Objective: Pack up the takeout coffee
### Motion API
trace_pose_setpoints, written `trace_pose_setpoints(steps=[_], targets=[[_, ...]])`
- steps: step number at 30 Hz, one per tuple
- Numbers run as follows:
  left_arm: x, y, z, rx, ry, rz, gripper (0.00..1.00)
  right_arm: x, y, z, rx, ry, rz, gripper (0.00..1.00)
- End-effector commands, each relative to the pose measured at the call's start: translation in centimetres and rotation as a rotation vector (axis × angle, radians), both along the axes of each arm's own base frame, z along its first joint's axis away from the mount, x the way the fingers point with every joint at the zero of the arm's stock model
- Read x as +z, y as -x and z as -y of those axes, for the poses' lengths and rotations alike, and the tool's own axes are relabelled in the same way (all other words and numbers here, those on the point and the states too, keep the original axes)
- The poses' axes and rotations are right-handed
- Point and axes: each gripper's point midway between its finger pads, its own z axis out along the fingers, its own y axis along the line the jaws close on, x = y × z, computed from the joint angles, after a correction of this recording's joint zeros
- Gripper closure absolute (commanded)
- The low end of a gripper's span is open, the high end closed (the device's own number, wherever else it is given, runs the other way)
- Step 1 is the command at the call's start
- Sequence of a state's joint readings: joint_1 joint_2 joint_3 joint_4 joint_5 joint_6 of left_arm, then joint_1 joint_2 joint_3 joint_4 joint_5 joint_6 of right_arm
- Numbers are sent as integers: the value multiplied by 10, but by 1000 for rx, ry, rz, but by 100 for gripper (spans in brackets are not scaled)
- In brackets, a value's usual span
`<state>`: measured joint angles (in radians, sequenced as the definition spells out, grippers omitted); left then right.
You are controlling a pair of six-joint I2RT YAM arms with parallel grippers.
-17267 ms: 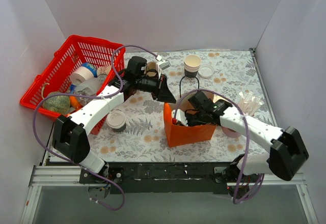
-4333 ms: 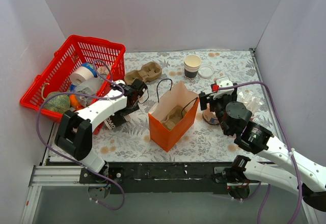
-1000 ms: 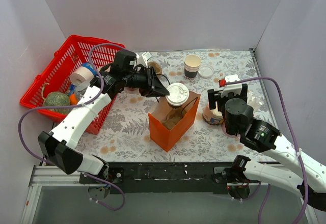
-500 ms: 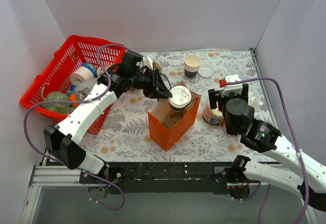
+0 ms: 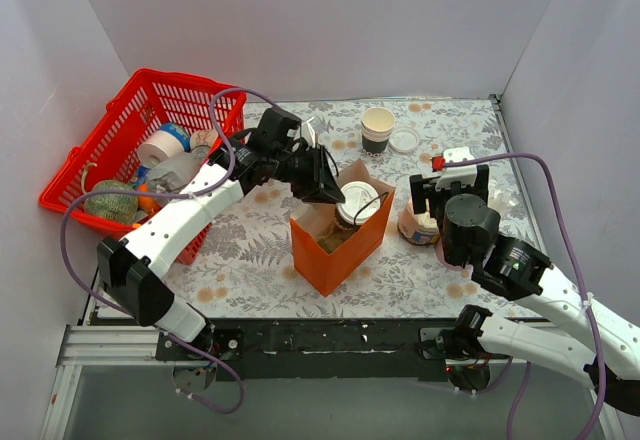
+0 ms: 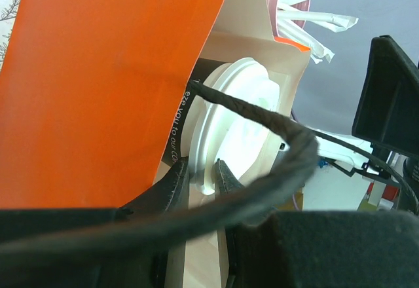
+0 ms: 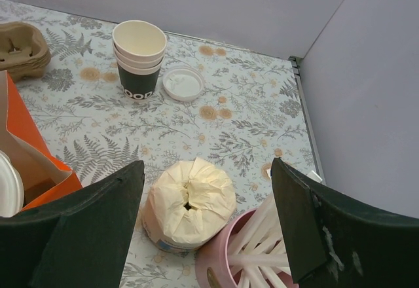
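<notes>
The takeout coffee [image 5: 356,201], a dark cup under a round white lid, hangs tilted in the mouth of the orange paper bag [image 5: 330,250]. My left gripper [image 5: 337,194] is shut on the rim of its lid. In the left wrist view the white lid [image 6: 239,121] is pinched between the fingers [image 6: 171,182], with the bag's orange wall [image 6: 98,85] at left and its black cord handle [image 6: 262,114] across the front. My right gripper [image 7: 207,167] stands open over the table right of the bag, holding nothing.
A cream paper-wrapped bundle [image 7: 190,206] and a pink cup of straws [image 7: 252,258] sit under the right gripper. Stacked lidless cups [image 7: 139,55], a loose white lid [image 7: 183,83] and a cardboard cup carrier [image 7: 23,46] lie at the back. A red basket [image 5: 135,110] stands far left.
My left gripper has carried the coffee to the right and down, from above the bag's rim into its mouth. The right arm has moved up and to the right.
</notes>
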<state>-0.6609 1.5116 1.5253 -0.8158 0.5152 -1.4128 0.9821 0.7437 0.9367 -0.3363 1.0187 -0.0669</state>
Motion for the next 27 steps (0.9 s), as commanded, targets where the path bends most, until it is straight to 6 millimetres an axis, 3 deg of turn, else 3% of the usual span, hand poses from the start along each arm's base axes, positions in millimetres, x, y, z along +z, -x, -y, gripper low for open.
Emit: trace_pose_setpoints(steps=[1, 16, 27], targets=[[6, -6, 5, 4, 14, 33, 100, 11, 0, 4, -24, -48, 41, 14], [-33, -13, 1, 95, -56, -39, 100, 10, -1, 5, -27, -42, 45, 14], [-60, -5, 8, 134, -64, -113, 100, 7, -2, 6, -36, -30, 42, 14]])
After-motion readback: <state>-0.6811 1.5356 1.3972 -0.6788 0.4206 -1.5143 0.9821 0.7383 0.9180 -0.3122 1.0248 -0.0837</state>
